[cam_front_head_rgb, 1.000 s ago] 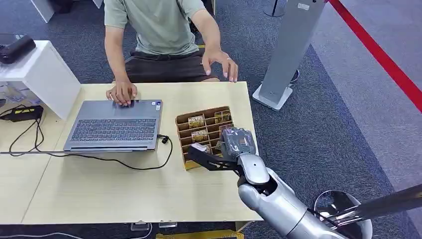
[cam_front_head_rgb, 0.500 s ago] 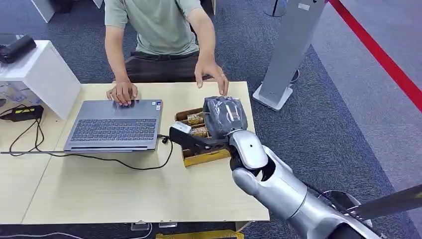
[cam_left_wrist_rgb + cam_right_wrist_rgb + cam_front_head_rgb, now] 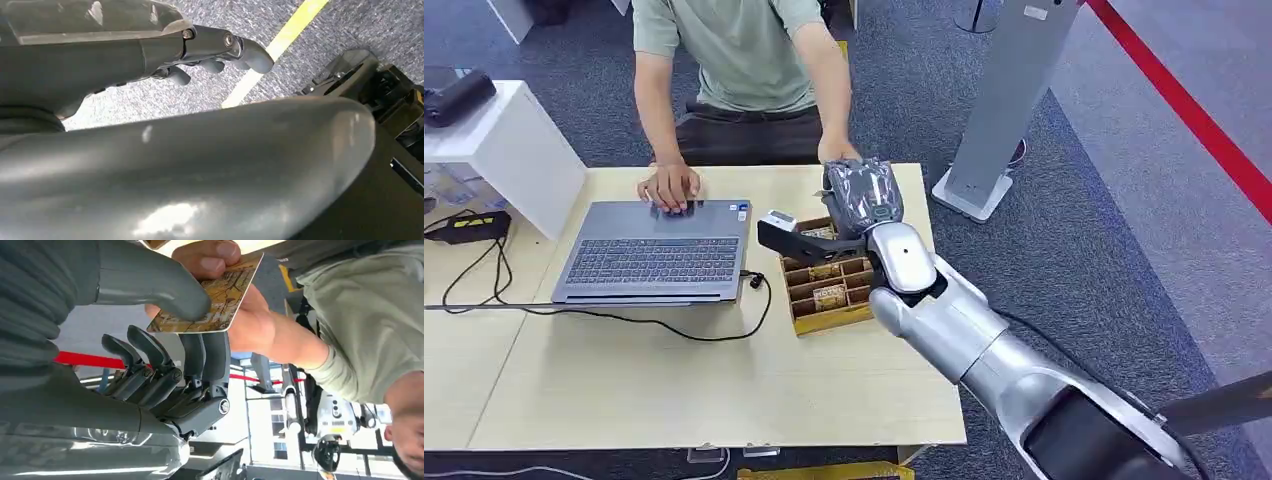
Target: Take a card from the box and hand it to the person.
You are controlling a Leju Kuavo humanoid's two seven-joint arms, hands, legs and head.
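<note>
My right hand (image 3: 861, 200) is raised above the far end of the brown card box (image 3: 824, 318), close to the person's hand (image 3: 839, 152) at the table's far edge. In the right wrist view a gold patterned card (image 3: 220, 300) is pinched between my grey thumb (image 3: 150, 280) and the dark fingers (image 3: 200, 365). The person's hand (image 3: 250, 325) grips the same card at its far end. Several more cards stand in the box's slots. My left hand (image 3: 215, 47) hangs over grey carpet and holds nothing.
An open laptop (image 3: 659, 250) lies left of the box, with the person's other hand (image 3: 669, 185) on it and a black cable (image 3: 624, 320) trailing across the table (image 3: 674, 390). A white stand (image 3: 504, 140) is at the far left, a grey pillar (image 3: 1009, 90) at the right.
My right hand has risen from the box's near end and moved away from me to the far edge. The person's hand came in to meet it and took hold of the card.
</note>
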